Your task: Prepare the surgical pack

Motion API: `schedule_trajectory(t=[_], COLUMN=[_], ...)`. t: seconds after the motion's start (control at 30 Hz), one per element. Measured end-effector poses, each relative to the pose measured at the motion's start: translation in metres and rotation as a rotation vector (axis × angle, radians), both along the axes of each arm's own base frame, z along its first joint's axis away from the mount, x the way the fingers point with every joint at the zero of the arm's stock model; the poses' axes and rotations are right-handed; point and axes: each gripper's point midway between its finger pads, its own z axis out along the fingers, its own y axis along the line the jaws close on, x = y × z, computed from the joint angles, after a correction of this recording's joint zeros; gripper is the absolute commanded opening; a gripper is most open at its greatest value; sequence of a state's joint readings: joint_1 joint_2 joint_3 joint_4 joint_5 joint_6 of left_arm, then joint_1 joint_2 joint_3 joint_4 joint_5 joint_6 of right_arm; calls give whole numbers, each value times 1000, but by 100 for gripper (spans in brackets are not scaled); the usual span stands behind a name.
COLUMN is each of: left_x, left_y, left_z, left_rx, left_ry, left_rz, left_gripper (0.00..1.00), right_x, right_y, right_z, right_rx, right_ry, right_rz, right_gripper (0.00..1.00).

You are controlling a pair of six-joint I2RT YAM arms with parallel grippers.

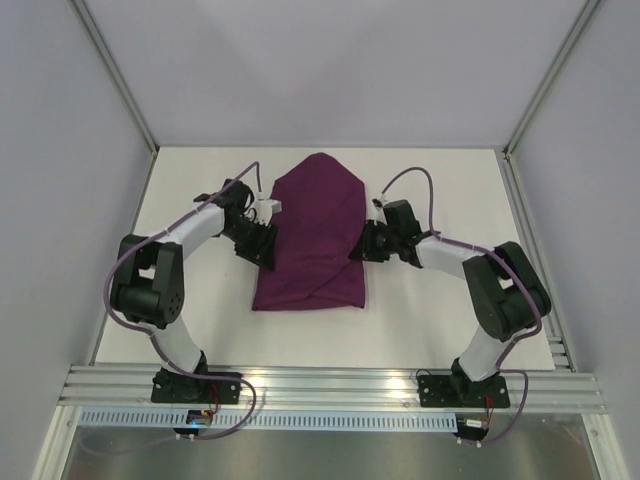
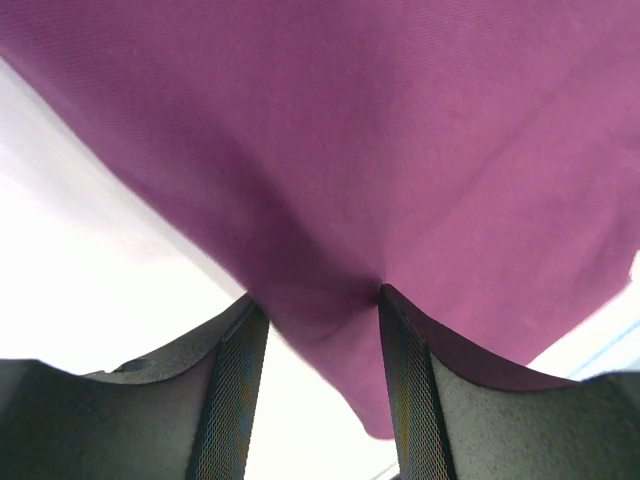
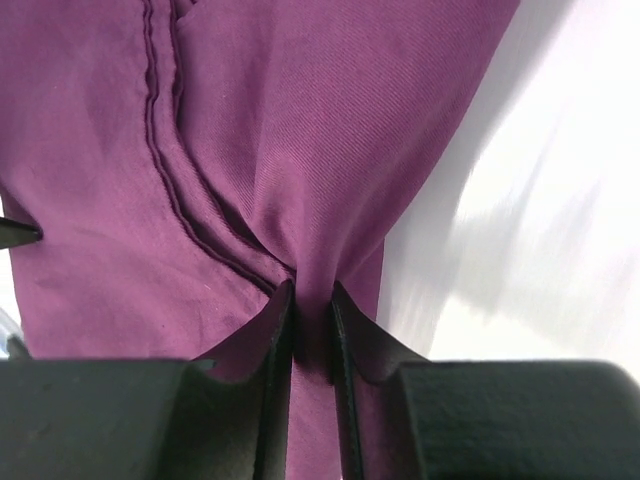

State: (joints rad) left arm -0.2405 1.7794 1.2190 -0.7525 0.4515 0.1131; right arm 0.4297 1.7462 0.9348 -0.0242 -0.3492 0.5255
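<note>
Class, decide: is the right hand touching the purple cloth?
Touching. The right wrist view shows the right hand with both fingers pinched on a fold of the purple cloth.

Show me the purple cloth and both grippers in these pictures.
Purple cloth [image 1: 315, 240]: overhead view, middle of the fabric.
Left gripper [image 2: 315, 315]: left wrist view, between its fingertips.
Right gripper [image 3: 312, 300]: right wrist view, between its fingertips.
</note>
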Motion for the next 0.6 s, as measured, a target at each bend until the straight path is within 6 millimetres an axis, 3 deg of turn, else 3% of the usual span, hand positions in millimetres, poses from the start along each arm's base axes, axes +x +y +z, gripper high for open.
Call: schedule_trajectory(t=[0.07,0.1,0.2,0.27,0.37,0.5,0.57,0.6], left_x=[-15,-23,-41,-50,-52,-29,-8,3], left_y=[0,0,1,3,5,8,6,6], left_z=[6,9,16,22,36,68,90,101], left_rx=[-20,-30,-48,-49,-42,-20,-25,-26], left_ry=[10,19,36,39,9,-100,-179,-216], left_rz=[-15,-24,-45,-53,-58,-49,-40,-34], left_gripper=[58,60,67,68,68,68,65,60], right_x=[-14,-23,-45,-57,-59,-26,-6,3], right_y=[-2,-3,-5,-11,-24,-45,-46,-44], right_z=[0,1,1,3,15,53,78,91], right_rx=[10,16,26,6,-20,-78,-80,-75], right_ry=[16,28,75,111,123,45,-26,-64], right_rz=[11,19,33,31,5,-75,-89,-85], right_gripper=[27,42,64,68,70,68,61,43])
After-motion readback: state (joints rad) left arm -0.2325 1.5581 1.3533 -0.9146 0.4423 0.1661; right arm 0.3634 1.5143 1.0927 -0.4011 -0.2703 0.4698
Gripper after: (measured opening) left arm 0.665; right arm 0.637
